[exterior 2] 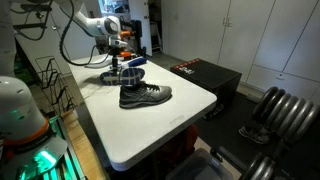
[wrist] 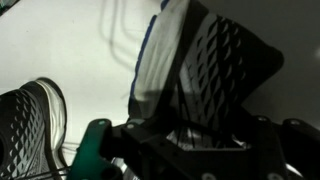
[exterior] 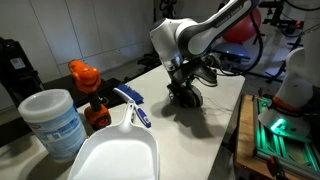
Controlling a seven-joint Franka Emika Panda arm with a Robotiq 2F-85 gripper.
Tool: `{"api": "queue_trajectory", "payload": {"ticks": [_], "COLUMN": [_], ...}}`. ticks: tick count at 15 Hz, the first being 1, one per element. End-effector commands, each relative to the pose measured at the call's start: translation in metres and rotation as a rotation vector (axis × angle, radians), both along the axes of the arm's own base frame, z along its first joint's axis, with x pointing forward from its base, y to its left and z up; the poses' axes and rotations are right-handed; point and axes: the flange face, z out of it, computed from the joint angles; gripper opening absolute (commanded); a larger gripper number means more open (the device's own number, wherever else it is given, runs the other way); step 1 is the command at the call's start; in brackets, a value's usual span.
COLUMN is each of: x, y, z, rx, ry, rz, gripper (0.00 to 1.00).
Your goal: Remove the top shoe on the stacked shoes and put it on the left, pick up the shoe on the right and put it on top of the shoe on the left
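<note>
The gripper [exterior 2: 124, 64] is down on the far sneaker [exterior 2: 114, 75] at the far left of the white table [exterior 2: 170, 125]; if its jaws clamp the shoe, I cannot tell; the near sneaker [exterior 2: 145, 95] stands upright, apart from it. In an exterior view a lidded tub [exterior: 50, 120] stands just beside a white scoop [exterior: 115, 155]; the content of the tub is hidden.

The arm [exterior: 205, 35] is made of rounded white shells with dark grey bands at the joints. A black cable [exterior 2: 68, 40] loops beside it. The end effector [exterior: 183, 90] is black and blocky, with a green piece [wrist: 95, 146] on its housing.
</note>
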Motion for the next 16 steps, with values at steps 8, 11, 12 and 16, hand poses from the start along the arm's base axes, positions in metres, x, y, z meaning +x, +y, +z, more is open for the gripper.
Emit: {"api": "queue_trajectory", "payload": {"ticks": [8, 11, 12, 16], "x": [-0.019, -0.024, -0.026, -0.035], "y": [0.002, -0.003, -0.006, -0.021], "z": [0.084, 0.083, 0.082, 0.064], "rx": [0.007, 0.044, 0.04, 0.014], "ry": [-0.237, -0.244, -0.251, -0.247], "rz": [0.177, 0.235, 0.253, 0.353], "gripper": [0.0, 0.02, 0.02, 0.02]}}
